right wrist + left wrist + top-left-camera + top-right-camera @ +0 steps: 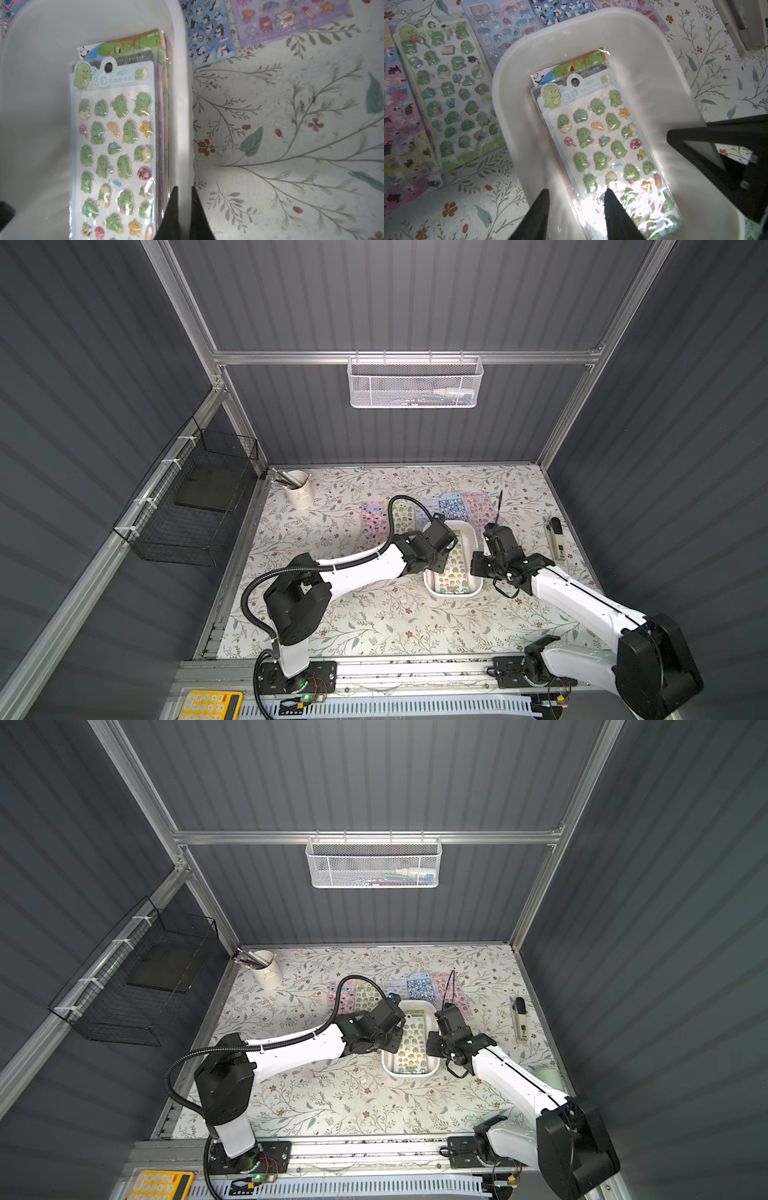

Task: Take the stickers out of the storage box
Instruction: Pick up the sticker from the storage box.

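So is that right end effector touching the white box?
Touching. The right wrist view shows the right end effector clamped on the rim of the white box.

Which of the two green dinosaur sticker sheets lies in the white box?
The blue-bordered one, topmost in the storage box; the green-bordered one lies on the table outside.

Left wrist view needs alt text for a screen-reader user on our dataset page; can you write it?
A white storage box holds a stack of stickers, topped by a green dinosaur sheet; the left gripper hangs open over one end of that sheet. More sheets lie on the floral table beside the box.
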`<control>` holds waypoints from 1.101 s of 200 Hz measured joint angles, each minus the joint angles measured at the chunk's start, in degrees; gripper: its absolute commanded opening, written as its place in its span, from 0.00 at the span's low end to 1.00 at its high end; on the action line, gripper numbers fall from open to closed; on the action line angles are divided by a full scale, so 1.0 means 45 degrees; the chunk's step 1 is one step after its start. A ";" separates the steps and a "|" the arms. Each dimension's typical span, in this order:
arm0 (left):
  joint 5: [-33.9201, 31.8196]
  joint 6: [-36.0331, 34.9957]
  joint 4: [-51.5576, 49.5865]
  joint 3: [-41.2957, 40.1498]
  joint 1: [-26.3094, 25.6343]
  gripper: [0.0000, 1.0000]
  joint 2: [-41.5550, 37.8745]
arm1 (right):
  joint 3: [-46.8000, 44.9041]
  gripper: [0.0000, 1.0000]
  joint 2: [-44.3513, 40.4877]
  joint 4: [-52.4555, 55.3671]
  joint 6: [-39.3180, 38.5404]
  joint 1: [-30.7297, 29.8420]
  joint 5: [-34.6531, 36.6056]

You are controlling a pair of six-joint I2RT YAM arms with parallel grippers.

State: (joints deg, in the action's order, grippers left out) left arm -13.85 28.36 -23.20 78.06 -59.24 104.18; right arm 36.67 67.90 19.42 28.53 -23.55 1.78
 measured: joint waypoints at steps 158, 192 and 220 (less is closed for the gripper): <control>-0.0549 0.0369 -0.0316 0.1375 -0.0083 0.58 0.2263 | -0.0554 0.05 -0.0010 -0.0787 -0.0073 0.0000 -0.0063; -0.0719 0.0753 -0.0350 0.1404 -0.0141 0.64 0.2385 | -0.0573 0.05 -0.0010 -0.0792 -0.0102 -0.0005 -0.0083; -0.0792 0.1064 -0.0321 0.1423 -0.0151 0.65 0.2477 | -0.0578 0.05 -0.0010 -0.0792 -0.0102 -0.0005 -0.0112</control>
State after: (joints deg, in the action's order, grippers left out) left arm -17.41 33.15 -24.64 84.47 -59.92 115.33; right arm 34.06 67.85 15.86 28.08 -23.57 1.28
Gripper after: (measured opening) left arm 0.648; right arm 0.084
